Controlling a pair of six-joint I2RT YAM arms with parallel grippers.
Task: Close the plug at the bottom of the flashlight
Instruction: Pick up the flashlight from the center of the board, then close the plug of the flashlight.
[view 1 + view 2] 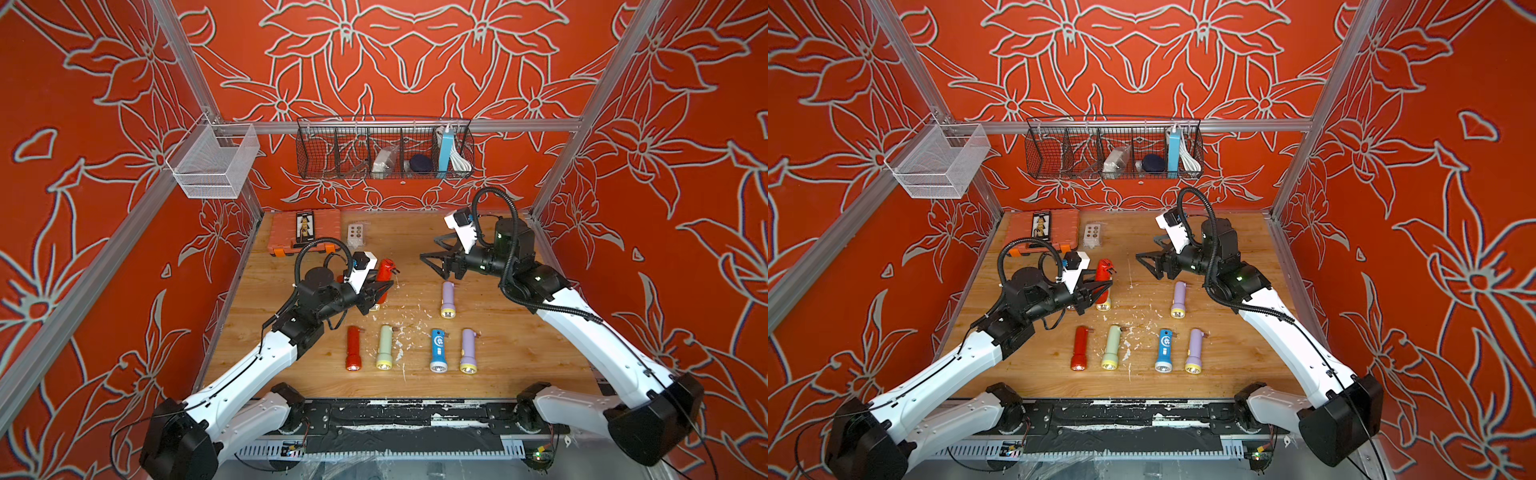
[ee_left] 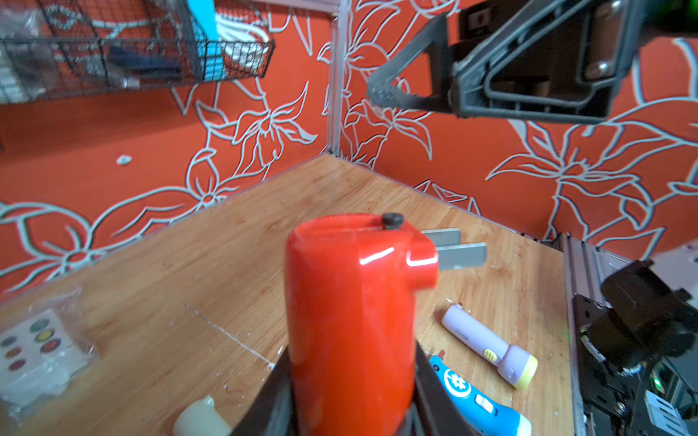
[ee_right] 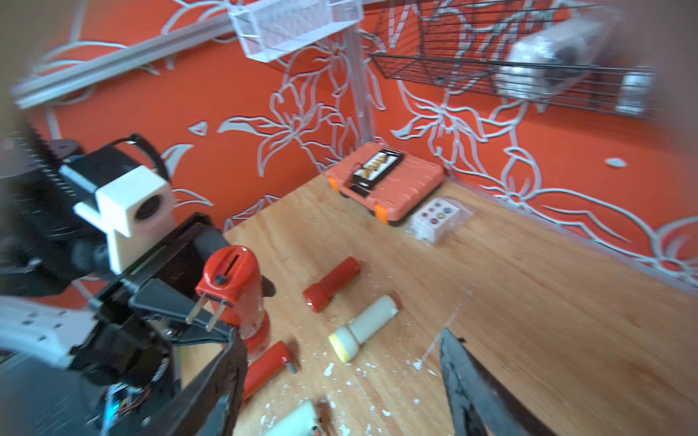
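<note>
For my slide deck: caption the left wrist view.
Left gripper clamps upright red flashlight, plug prongs out; open right gripper hovers nearby.

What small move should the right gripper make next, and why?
Probably bring the right gripper toward the plug prongs of the red flashlight. The left gripper is shut on that flashlight, which stands lens down; its prongs stick out sideways, unfolded, and the open right gripper hangs apart from them.

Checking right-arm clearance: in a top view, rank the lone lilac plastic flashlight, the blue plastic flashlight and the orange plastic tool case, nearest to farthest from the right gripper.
1. Lone lilac plastic flashlight, middle right, near the right gripper.
2. Blue plastic flashlight, front row.
3. Orange plastic tool case, back left corner.
</note>
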